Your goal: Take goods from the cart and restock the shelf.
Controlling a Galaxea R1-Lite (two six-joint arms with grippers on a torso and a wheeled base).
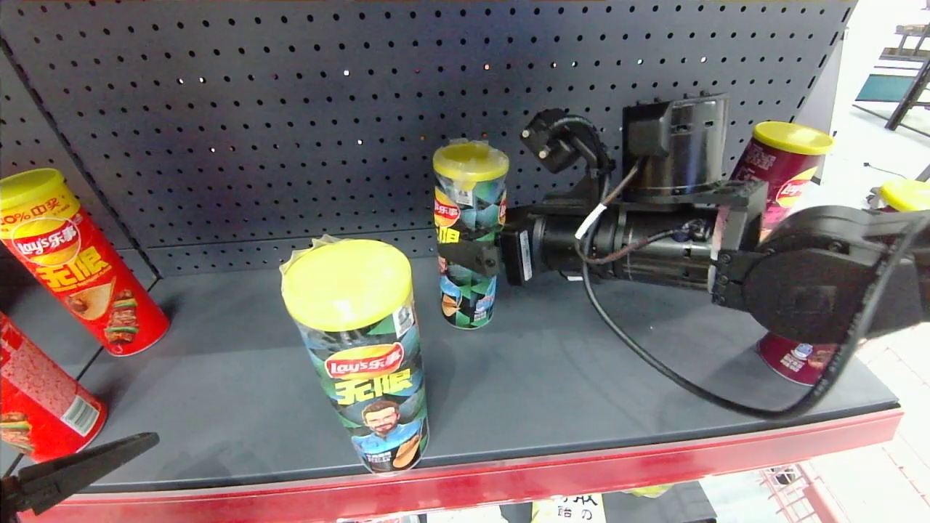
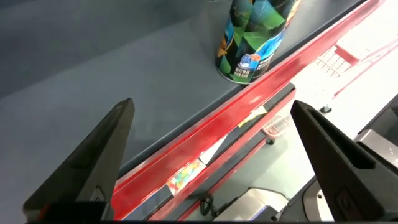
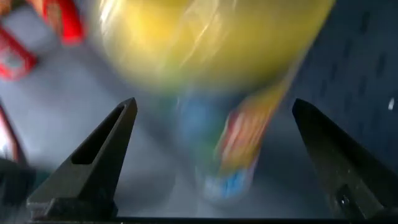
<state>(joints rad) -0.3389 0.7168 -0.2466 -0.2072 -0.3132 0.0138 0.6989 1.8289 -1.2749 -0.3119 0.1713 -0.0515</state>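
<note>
Back against the pegboard (image 1: 290, 109), the green-patterned chip can (image 1: 468, 218) stands upright on the shelf (image 1: 581, 378). The right tool (image 3: 211, 168) straddles it, jaws wide either side of the tube, no squeeze I can make out. My read: it's set deep to keep the front row free. It's a smooth printed cylinder with a yellow plastic lid and crinkled film at the rim. A twin can (image 1: 360, 349) stands near the red front lip. The left tool (image 2: 211, 155) hangs wide and empty over that lip, out of the way.
</note>
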